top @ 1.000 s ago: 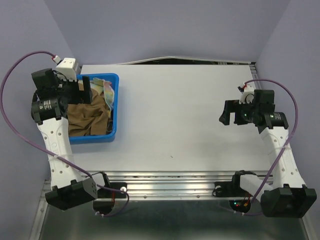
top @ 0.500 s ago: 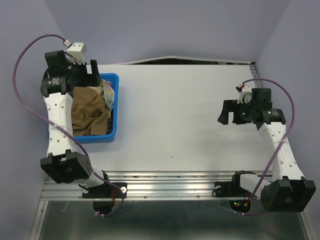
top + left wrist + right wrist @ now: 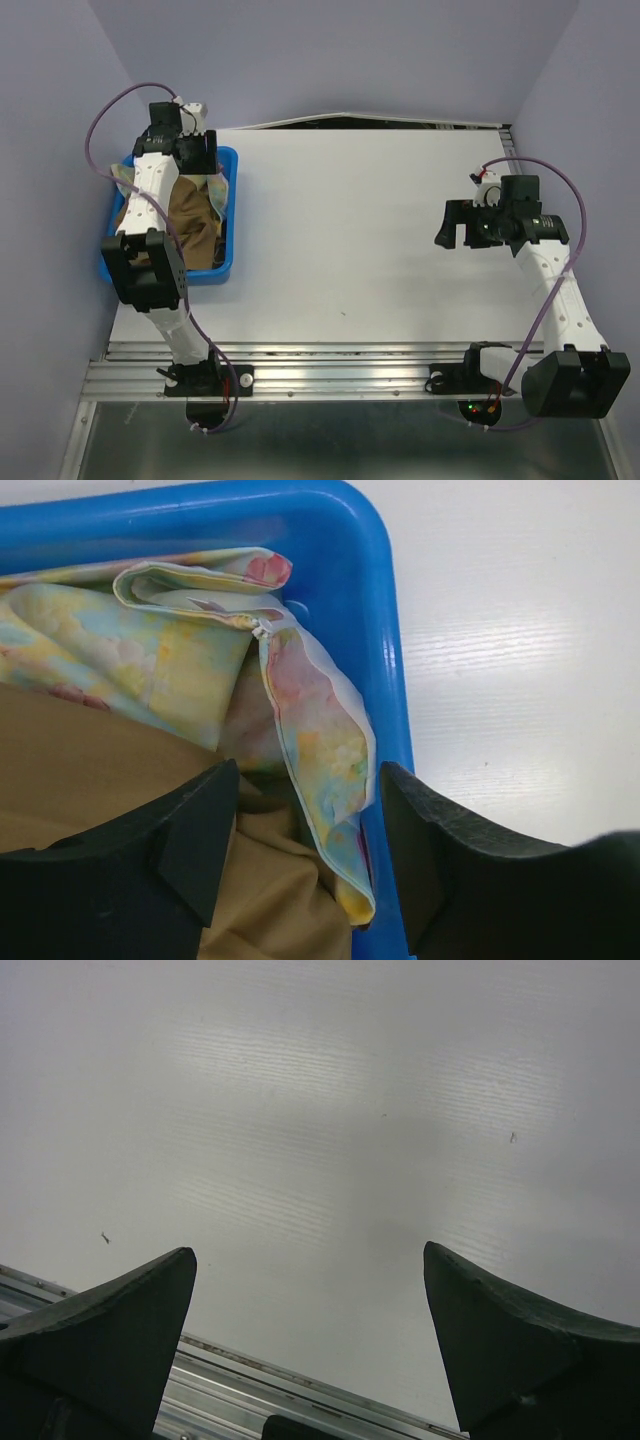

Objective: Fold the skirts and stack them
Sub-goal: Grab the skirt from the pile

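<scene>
Floral skirt (image 3: 318, 742) lies between the parted left jaws.

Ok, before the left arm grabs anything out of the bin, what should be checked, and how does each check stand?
1. Left jaws open: ok, apart on either side of the pastel skirt's hanging fold.
2. One skirt only between them: cannot tell; the brown skirt lies just beneath.
3. Jaws free of the blue bin: cannot tell; one finger sits at its wall.
4. Pink skirt located: not ok, not visible in any view.
5. Right jaws open over the table: ok.
</scene>
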`<state>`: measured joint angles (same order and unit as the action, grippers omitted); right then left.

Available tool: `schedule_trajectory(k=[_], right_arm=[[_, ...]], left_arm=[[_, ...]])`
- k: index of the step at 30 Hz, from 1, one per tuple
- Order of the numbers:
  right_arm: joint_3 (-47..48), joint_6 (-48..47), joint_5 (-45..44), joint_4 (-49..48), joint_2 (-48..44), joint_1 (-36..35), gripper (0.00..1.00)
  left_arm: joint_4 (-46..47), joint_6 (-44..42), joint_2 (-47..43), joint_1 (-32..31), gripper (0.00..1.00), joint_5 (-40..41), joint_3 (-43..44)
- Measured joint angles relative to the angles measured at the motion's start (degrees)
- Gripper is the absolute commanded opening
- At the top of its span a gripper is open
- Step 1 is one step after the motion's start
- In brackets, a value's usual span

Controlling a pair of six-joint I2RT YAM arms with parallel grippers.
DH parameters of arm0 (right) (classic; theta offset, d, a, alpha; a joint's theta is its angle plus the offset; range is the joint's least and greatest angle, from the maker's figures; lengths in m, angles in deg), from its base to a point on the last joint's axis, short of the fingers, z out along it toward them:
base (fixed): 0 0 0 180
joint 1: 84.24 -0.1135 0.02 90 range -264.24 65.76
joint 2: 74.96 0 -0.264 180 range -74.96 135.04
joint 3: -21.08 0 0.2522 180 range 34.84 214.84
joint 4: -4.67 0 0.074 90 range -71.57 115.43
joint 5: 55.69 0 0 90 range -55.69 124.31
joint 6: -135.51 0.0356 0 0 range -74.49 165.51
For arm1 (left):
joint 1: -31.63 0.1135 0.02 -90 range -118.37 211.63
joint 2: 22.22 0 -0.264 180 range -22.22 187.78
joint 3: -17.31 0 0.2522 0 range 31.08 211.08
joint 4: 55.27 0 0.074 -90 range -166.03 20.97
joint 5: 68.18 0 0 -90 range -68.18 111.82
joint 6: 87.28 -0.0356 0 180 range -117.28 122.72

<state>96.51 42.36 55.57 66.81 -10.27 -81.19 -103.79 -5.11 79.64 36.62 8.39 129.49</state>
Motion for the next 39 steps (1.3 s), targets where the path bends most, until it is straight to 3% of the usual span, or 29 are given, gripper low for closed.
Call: schedule_trajectory(k=[6, 14, 17, 18, 20, 30, 35, 39], right_arm=[[0.00, -0.02, -0.02, 0.00, 0.59, 0.00, 1.00], [0.00, -0.02, -0.28, -0.04, 0.61, 0.00, 1.00], [0.00, -0.02, -0.57, -0.26, 0.61, 0.00, 1.00], [0.00, -0.02, -0.68, -0.52, 0.61, 0.00, 1.00], [0.00, -0.02, -0.74, -0.94, 0.61, 0.00, 1.00], [0.00, -0.04, -0.79, -2.38, 0.61, 0.00, 1.00], [0.00, -0.22, -0.63, -2.60, 0.61, 0.00, 1.00], [0.00, -0.50, -0.42, -2.64, 0.61, 0.00, 1.00]], left_arm=[[0.46, 0.04, 4.72, 0.00, 0.59, 1.11, 0.00], [1.01, 0.90, 7.56, -0.02, 0.42, 2.01, 0.07], [-0.35, 0.87, 8.68, -0.02, 0.28, 2.60, 1.73], [-0.90, 0.72, 9.03, -0.02, 0.15, 2.89, 2.67], [-2.08, 0.42, 9.27, -0.02, 0.00, 3.15, 4.13], [-9.79, -3.17, 9.29, -0.02, 0.00, 8.00, 17.66], [-11.47, -9.97, 7.85, -1.09, 0.00, 19.93, 31.61], [-8.39, -19.50, 1.53, -5.20, 0.00, 32.37, 30.18]])
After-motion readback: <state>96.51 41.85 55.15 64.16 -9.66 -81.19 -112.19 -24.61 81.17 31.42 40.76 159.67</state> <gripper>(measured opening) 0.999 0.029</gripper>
